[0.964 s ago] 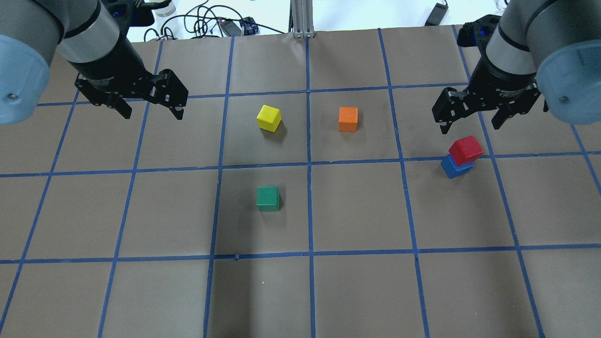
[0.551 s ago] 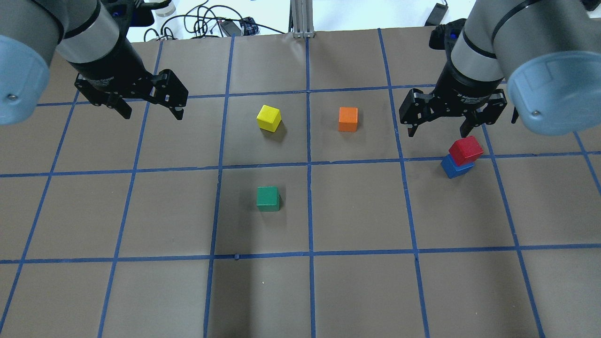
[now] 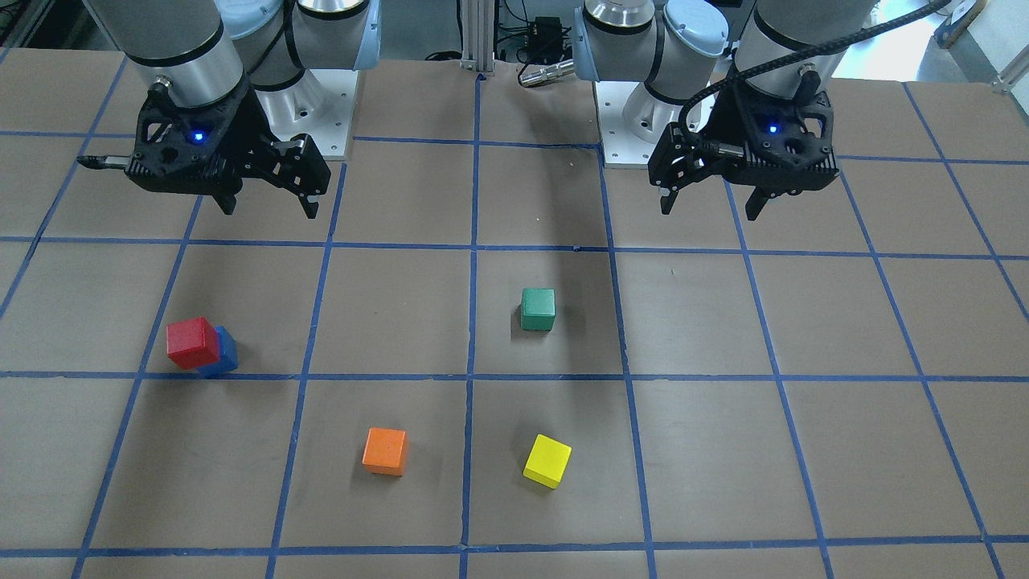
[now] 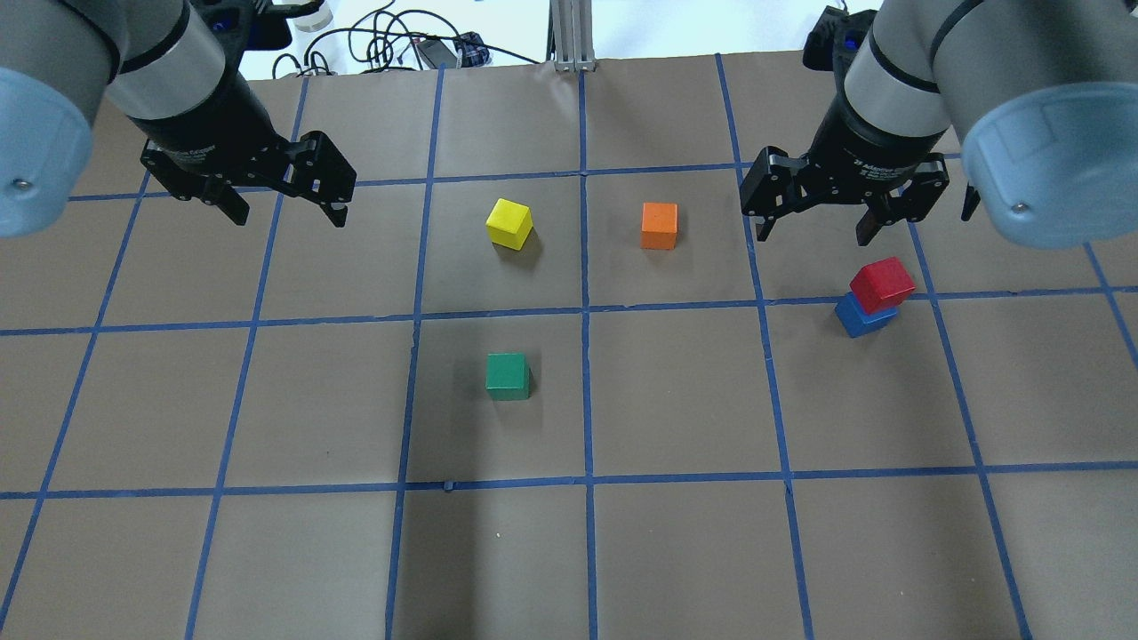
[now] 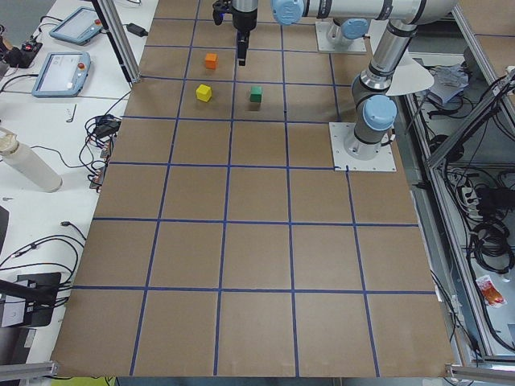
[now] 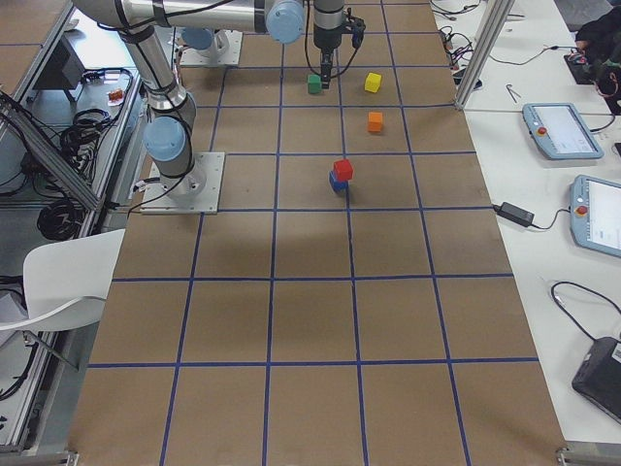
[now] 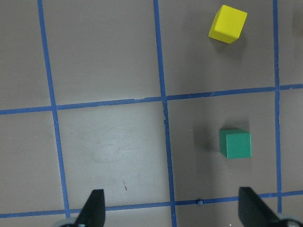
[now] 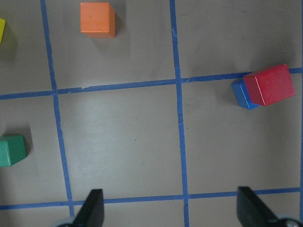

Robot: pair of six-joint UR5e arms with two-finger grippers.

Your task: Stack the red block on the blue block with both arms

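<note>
The red block (image 4: 882,283) rests on top of the blue block (image 4: 858,318), slightly offset, at the table's right side. The stack also shows in the front view, red (image 3: 193,342) over blue (image 3: 227,355), and in the right wrist view, red (image 8: 269,85) over blue (image 8: 240,93). My right gripper (image 4: 812,233) is open and empty. It hovers to the near side and left of the stack, clear of it. My left gripper (image 4: 290,218) is open and empty above the table's far left.
A yellow cube (image 4: 509,222), an orange cube (image 4: 659,225) and a green cube (image 4: 508,375) stand apart around the table's middle. Blue tape lines grid the brown table cover. Cables lie past the far edge (image 4: 400,44).
My right gripper has moved left and farther away from the stack, staying open. The red block stays on the blue block. The left arm has not moved.
</note>
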